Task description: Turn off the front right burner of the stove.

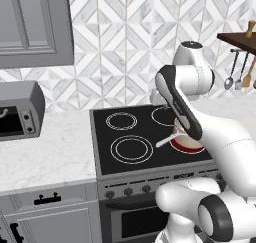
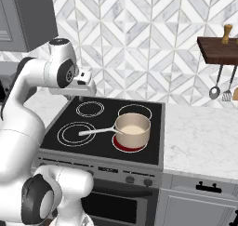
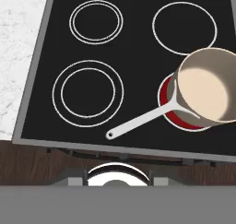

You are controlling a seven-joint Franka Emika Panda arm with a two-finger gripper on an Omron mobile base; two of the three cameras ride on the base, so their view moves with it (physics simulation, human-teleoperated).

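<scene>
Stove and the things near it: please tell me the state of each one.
Front right burner with white rings: glowing red, on.
Other three ringed zones on the grey steel stove: black, off.
Tan metal saucepan: upright on the red burner.
Grey toaster oven: door closed.

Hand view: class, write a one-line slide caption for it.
Saucepan sits on the glowing red front right burner of the stove, handle toward the front left ring.

- We see a saucepan point(image 3: 205, 91) with a cream inside, below the hand and off to its right, its long steel handle point(image 3: 140, 120) running back toward the hand's left.
- A grey toaster oven point(image 1: 20, 110) sits on the white marble counter point(image 1: 47, 154), well left of the hand.
- Utensils point(image 2: 221, 88) hang under a dark wooden shelf point(image 2: 217, 50), far right.
</scene>
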